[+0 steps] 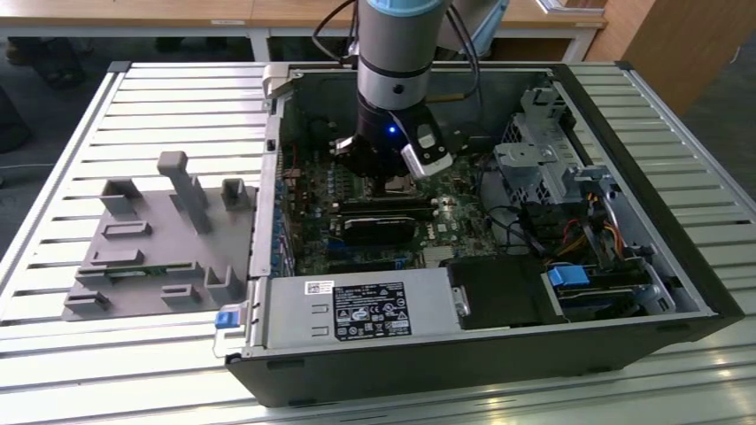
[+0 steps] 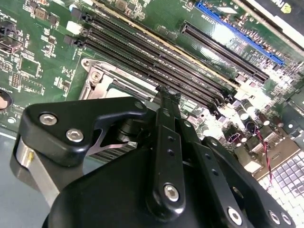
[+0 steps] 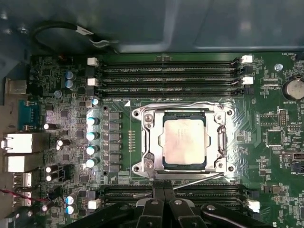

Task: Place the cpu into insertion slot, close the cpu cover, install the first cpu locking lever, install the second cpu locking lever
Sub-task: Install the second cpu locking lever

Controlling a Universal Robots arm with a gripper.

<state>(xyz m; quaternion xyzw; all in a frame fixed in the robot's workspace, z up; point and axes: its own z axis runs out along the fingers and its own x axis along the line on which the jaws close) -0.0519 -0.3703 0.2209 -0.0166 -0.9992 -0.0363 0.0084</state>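
Cpu (image 3: 184,140) seemingly seated in insertion slot (image 3: 148,142), on green motherboard (image 3: 266,142).

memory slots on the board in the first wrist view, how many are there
At least 6: four long black memory slots in a row beyond the cpu, at least two more on its other side beside the gripper, which may hide others.

Exterior view high above the open computer case (image 1: 473,336); both wrist views close over its motherboard (image 3: 266,137).
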